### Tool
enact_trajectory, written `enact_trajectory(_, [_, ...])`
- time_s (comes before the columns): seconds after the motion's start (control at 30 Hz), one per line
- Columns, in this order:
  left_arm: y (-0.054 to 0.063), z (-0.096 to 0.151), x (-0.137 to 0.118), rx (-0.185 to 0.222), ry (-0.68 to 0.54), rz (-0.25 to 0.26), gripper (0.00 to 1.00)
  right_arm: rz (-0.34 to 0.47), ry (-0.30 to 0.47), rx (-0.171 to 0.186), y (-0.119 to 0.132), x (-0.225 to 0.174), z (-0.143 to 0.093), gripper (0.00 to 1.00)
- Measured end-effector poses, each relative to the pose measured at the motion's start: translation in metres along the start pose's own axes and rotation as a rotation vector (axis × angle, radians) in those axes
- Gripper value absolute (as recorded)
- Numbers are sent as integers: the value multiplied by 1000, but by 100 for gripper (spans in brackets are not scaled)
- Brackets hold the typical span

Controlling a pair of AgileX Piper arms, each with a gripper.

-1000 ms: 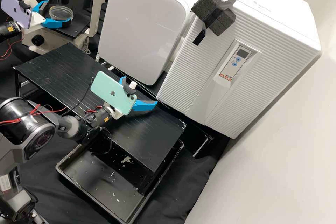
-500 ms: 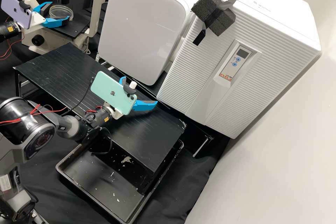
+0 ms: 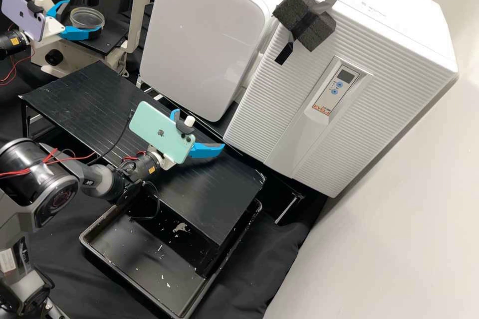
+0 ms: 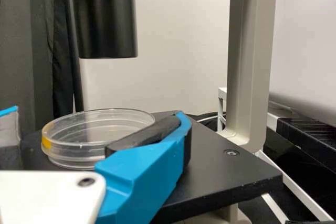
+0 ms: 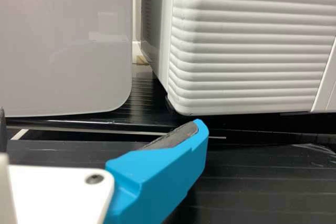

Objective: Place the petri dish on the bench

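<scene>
Left wrist view: yellow-marked petri dish [image 4: 73, 153]

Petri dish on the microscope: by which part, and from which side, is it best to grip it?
Probably by the side wall of the dish, coming level from the left gripper's side, one jaw either side: it is round, low and lies flat, and the black cylinder above the stage may hinder a grip from overhead.
</scene>
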Motion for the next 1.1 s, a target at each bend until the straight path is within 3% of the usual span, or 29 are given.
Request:
enact_trajectory(0.17, [4, -5, 0, 29, -16, -12, 100, 0, 0, 0, 0, 0, 0, 100])
enact_trajectory(0.3, [18, -12, -4, 63, -46, -78, 100, 0, 0, 0, 0, 0, 0, 100])
enact_trajectory(0.53, [36, -21, -13, 37, -41, -146, 100, 0, 0, 0, 0, 0, 0, 100])
enact_trajectory(0.7, [35, -20, -14, 14, -50, -170, 100, 0, 0, 0, 0, 0, 0, 100])
enact_trajectory(0.87, [31, -15, -10, -49, -71, -194, 100, 0, 0, 0, 0, 0, 0, 100])
enact_trajectory(1.1, [34, -13, 0, -56, -72, -203, 100, 0, 0, 0, 0, 0, 0, 100])
